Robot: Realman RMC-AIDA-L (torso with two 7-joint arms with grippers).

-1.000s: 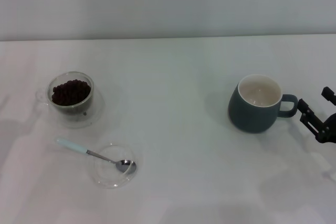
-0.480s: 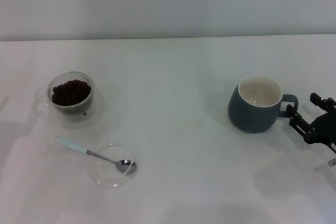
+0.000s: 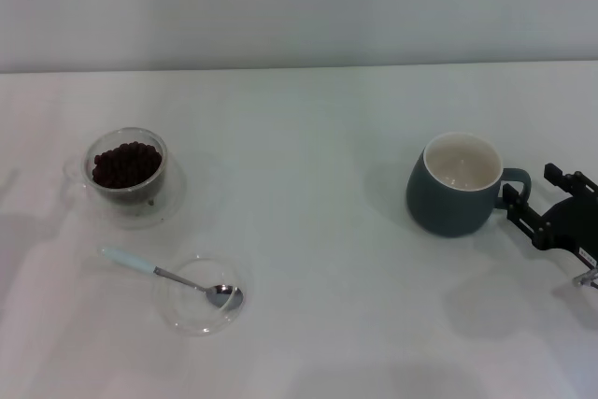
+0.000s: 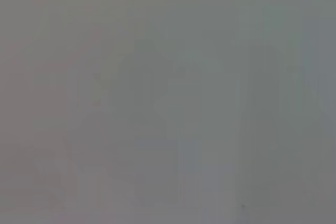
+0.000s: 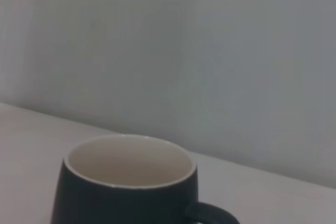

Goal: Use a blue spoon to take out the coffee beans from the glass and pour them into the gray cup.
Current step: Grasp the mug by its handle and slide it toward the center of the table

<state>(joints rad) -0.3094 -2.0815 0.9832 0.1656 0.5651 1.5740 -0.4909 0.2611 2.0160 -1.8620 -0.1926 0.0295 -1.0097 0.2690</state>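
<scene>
The glass [image 3: 128,175] stands at the table's left, filled with dark coffee beans [image 3: 125,163]. In front of it the blue spoon [image 3: 149,269] lies flat, its metal bowl resting in a clear glass saucer [image 3: 192,319]. At the right stands the gray cup [image 3: 455,186] with a cream inside, its loop handle pointing right; the right wrist view shows the gray cup [image 5: 126,187] close up. My right gripper [image 3: 531,185] is open, its dark fingers on either side of that handle's outer end. The left gripper is out of view.
A second clear saucer [image 3: 164,205] lies under the glass. The white table [image 3: 308,231] runs back to a pale wall. The left wrist view shows only a flat grey blur.
My right gripper has moved left from the table's right edge up to the gray cup's handle. Cup, glass and spoon have not moved.
</scene>
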